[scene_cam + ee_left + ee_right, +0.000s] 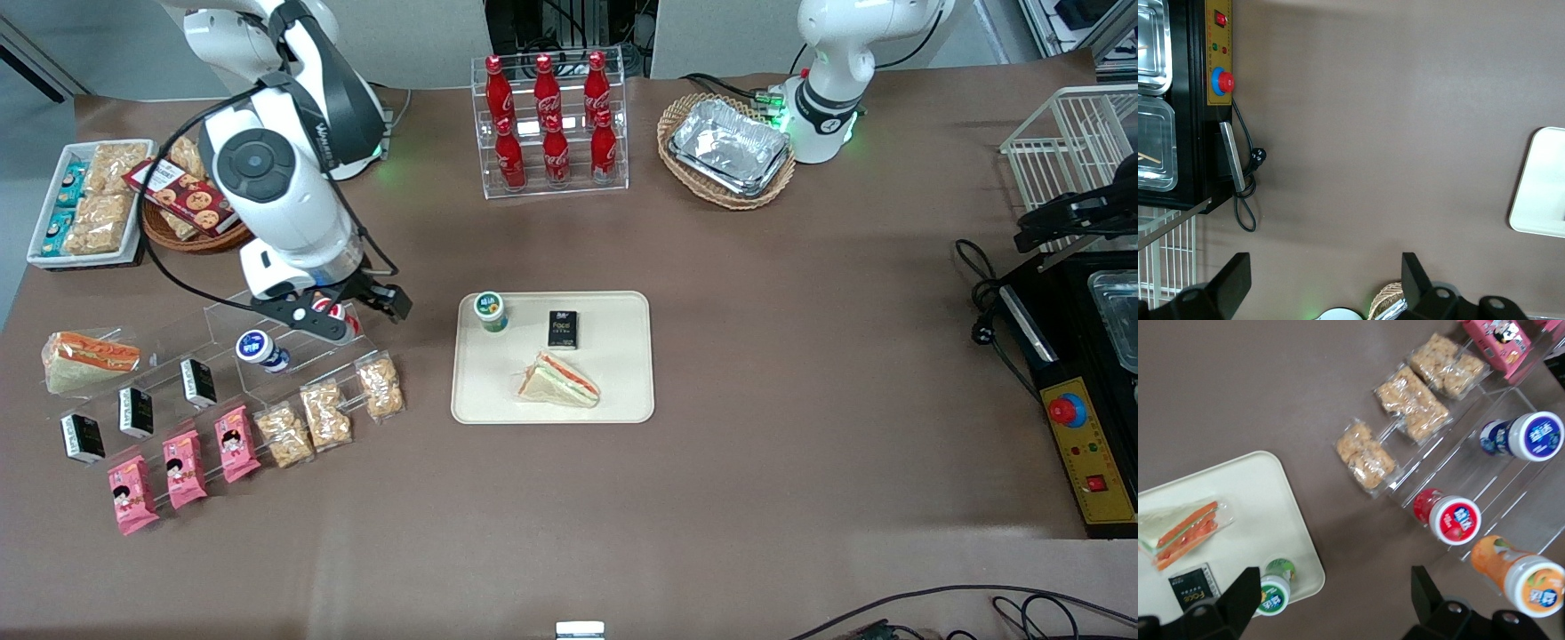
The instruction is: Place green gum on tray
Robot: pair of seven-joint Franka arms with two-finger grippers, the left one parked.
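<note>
- Green-bodied gum bottle (490,311) stands upright on the cream tray (622,404), in the tray corner nearest the working arm and away from the front camera, just inside the low rim.
- Cream tray also carries a small black pack (563,329) beside the bottle and a wrapped sandwich (558,380) nearer the front camera; all three sit apart from one another.
- Judged from this, the placing looks done: the bottle rests free, nothing touching it.
- Claw (1331,597) hangs released and empty, fingers (1428,590) spread wide, above the bare desk between the tray's edge and the clear display rack (293,342).
- Arm leans forward from its base, wrist bent downward, hand over the rack end closest to the tray.
- Risk: the bottle sits so close to the rim that a sideways sweep of the open fingers could knock it over or off the tray.
- Risk: a low retreat could clip the red-lidded bottle (1447,516) or orange bottle (1518,573) lying in the rack just beneath the hand.
</note>
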